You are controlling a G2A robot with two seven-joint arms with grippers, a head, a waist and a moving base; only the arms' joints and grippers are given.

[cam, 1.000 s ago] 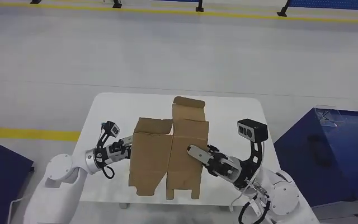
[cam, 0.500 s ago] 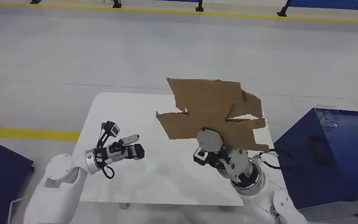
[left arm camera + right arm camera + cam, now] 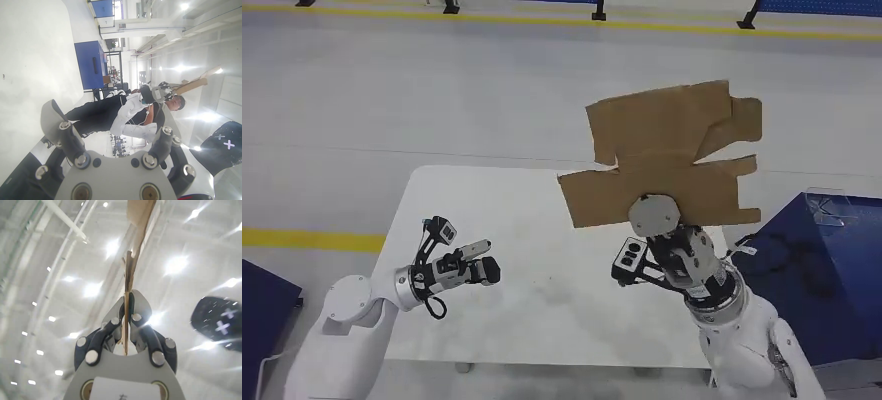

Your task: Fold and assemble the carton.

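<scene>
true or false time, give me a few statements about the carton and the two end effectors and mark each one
1. The right end effector is shut on the carton. True.
2. The carton lies on the table. False: it is held up in the air, off the table.
3. The left end effector is open and holds nothing. True.
4. Both end effectors grip the carton. False: only the right one does; the left one is low over the table, apart from it.
5. The carton is already folded into a box. False: it is a flat sheet with its flaps spread.
</scene>
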